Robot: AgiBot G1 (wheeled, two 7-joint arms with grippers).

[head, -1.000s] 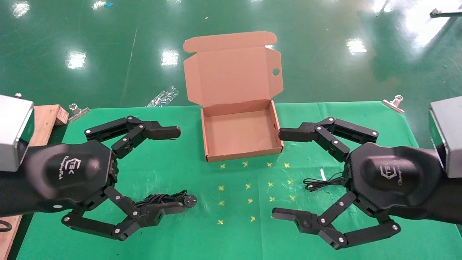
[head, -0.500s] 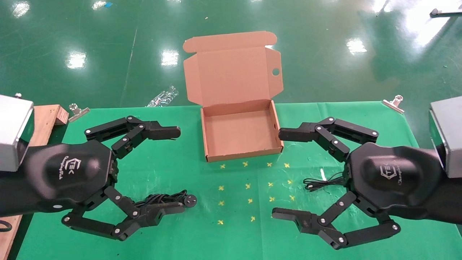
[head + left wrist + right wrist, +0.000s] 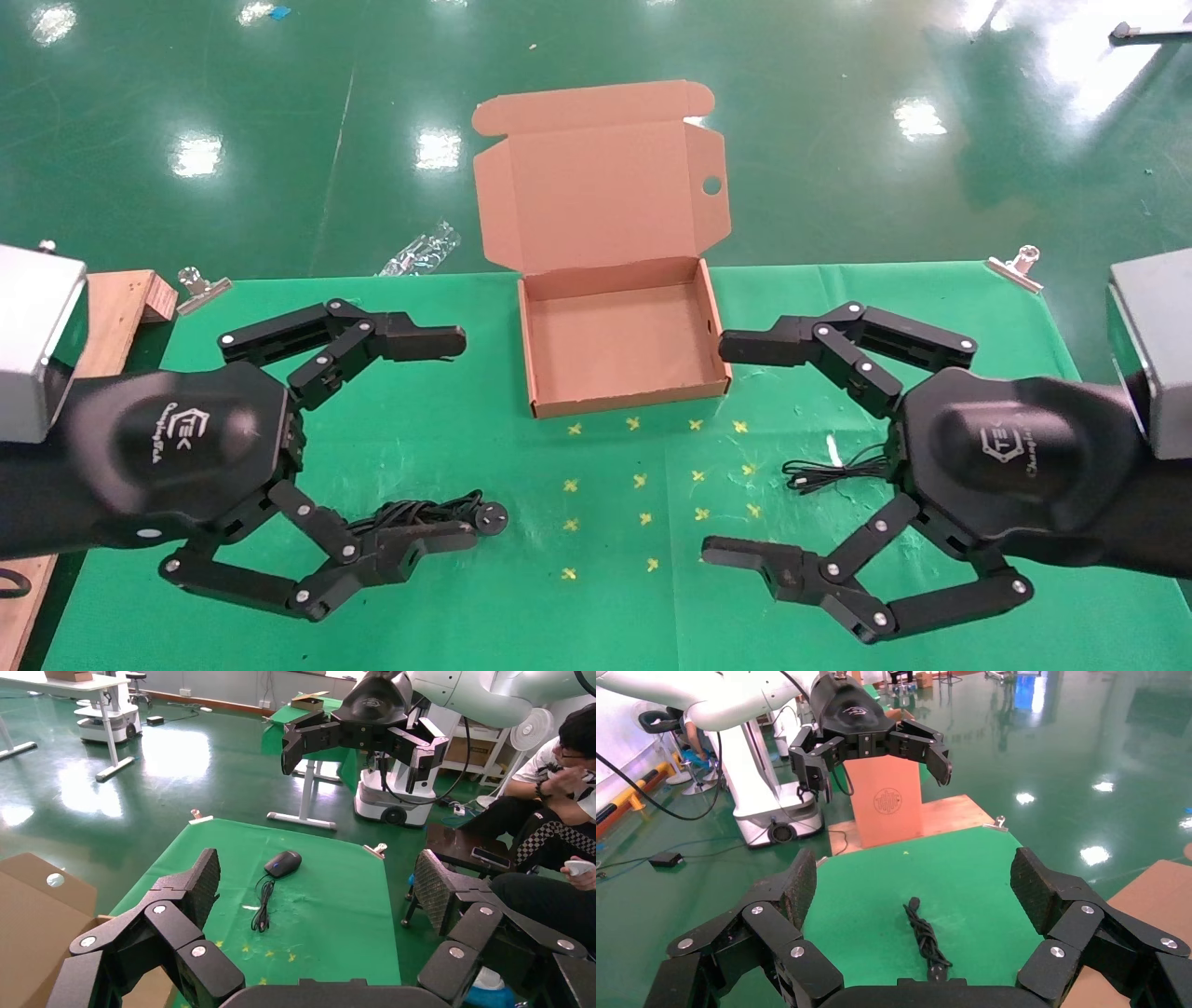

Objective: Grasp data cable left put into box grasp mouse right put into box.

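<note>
- The left hand [image 3: 438, 438] hangs above the bench's left half, fingers spread wide and holding nothing; in the head view one finger [image 3: 419, 343] points toward the box and the other sits low at about 7 o'clock from it.
- The data cable [image 3: 436, 513] lies on the green bench [image 3: 521, 596] far below the lower left finger, partly hidden behind it; they do not touch. Its round disc end shows just past the fingertip, and the right wrist view shows the bundle [image 3: 925, 939] lying free on the cloth.
- The right hand [image 3: 736, 447] mirrors the left over the bench's right half, also fully open and empty.
- The mouse [image 3: 283, 863] is hidden under the right arm in the head view; only its thin cord [image 3: 824, 475] shows there, at about 4 o'clock from the box. The left wrist view shows the mouse resting on the cloth, cord trailing from it.
- The box [image 3: 535, 382] stands at the bench's 12 o'clock edge between the two hands, lid flap up, and nothing is in it.
- Judging from this, neither half of the task is done: both things are still to be grasped, carried and put in the box. The left hand is still high above the cable.
</note>
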